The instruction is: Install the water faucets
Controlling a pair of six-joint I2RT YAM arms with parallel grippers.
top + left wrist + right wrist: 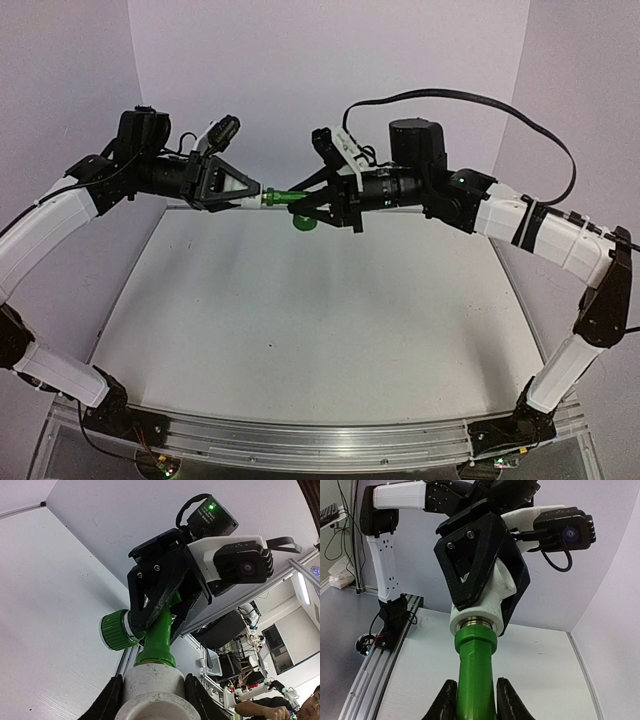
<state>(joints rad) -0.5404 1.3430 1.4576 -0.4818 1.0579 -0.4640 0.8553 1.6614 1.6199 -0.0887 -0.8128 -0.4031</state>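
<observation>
green against white, up in the air above the far edge of the table, about midway between its left and right edges. held there, roughly level, the green tap, meeting the white fitting end to end. pinched on the tap's stem with the right gripper, fingers drawn in narrow and pressing both sides of the green shaft. clamped on the white fitting with the left gripper, fingers closed part-way round its pale rounded body, touching it on either side. joined at a silvery ring between the tap's nose and the fitting's mouth, plain from the right wrist; cannot tell how deep the tap goes in. hanging below the stem, just beside the right gripper, a round ribbed green knob, clear of the table. reached in from opposite sides with both arms, wrists facing each other, fingertips near one another with only the joint between. kept off the table altogether, tap and fitting alike, carried by the two grips alone.
</observation>
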